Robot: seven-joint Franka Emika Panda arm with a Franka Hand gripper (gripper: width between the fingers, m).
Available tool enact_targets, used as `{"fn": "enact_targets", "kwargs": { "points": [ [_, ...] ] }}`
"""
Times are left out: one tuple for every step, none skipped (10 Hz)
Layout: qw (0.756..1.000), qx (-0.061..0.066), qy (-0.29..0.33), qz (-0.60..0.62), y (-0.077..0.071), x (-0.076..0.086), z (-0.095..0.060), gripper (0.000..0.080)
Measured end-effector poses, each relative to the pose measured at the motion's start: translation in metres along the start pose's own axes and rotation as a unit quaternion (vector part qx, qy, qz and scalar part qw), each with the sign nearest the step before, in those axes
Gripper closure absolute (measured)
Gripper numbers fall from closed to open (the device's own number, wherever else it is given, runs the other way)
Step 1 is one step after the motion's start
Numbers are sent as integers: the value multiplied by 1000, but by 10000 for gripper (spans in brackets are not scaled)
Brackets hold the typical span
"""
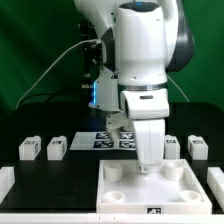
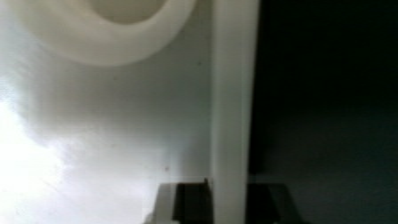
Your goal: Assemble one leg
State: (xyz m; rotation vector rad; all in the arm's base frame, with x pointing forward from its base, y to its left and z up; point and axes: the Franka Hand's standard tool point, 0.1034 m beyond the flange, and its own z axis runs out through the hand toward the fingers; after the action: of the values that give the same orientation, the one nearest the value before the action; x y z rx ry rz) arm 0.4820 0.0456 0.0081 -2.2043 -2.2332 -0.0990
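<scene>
Two legs (image 1: 28, 149) (image 1: 57, 148) stand on the black table at the exterior view's left and two more (image 1: 171, 146) (image 1: 198, 148) at its right; all are small white blocky posts with tags. My gripper (image 1: 150, 167) is close to the nearest right-hand leg, down at the back rim of the wide white rimmed panel (image 1: 120, 195). In the wrist view my gripper (image 2: 231, 187) has a dark finger (image 2: 185, 203) on each side of the panel's upright rim (image 2: 231, 100), and the jaws press against it. A round socket (image 2: 125, 22) shows in the panel's floor. No leg shows in the wrist view.
The marker board (image 1: 112, 139) lies behind the panel, between the two pairs of legs. White blocks stand at the table's front corners, one at the exterior view's left (image 1: 5, 183) and one at its right (image 1: 216, 182). A green curtain hangs behind the arm.
</scene>
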Motion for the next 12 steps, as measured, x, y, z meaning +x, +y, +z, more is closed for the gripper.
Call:
{"fn": "enact_targets", "kwargs": {
  "points": [
    [1000,-4,3,7,8,9,1,742],
    [1000,-7,6,13,14,17,2,742],
    [1000,-3,5,9,14,26,2,742],
    [1000,2,3,9,14,26,2,742],
    [1000,5,3,10,14,26,2,742],
    [1000,4,2,12,14,26,2,742],
    [1000,-5,5,7,14,26,2,742],
    [1000,-5,5,8,14,26,2,742],
    [1000,-5,5,8,14,25,2,654],
    [1000,-5,5,9,14,25,2,487],
    [1000,-5,5,9,14,25,2,487],
    [1000,-5,5,9,14,25,2,311]
  ]
}}
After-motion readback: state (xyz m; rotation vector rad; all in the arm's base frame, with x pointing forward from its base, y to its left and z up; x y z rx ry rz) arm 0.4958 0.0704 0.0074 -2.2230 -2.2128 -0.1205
